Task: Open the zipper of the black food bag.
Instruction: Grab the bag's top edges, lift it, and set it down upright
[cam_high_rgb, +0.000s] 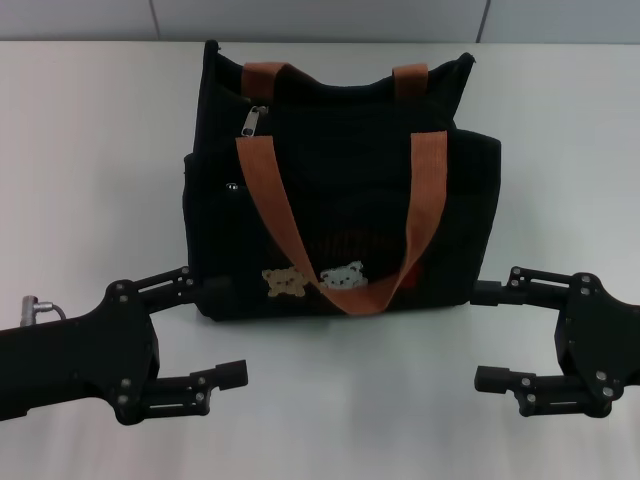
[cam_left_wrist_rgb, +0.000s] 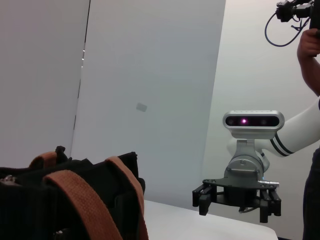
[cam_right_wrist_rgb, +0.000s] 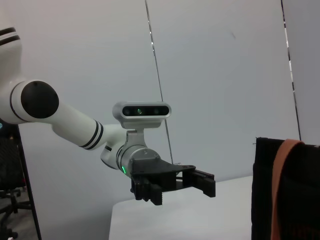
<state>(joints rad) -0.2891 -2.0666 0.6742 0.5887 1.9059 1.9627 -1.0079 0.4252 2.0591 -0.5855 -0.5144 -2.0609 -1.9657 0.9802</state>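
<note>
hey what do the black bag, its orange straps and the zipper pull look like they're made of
The black food bag looks like matte woven fabric, canvas perhaps: soft, sagging top edge, no shine. The straps look like flat orange-brown webbing that bends in loops. The zipper pull looks like silvery metal, judging by its light glint.

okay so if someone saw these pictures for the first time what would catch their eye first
The black food bag standing upright mid-table, with orange-brown straps and two bear patches low on its front. Then the open left gripper and right gripper, flanking it near the front edge. The zipper pull hangs near its top left corner.
</note>
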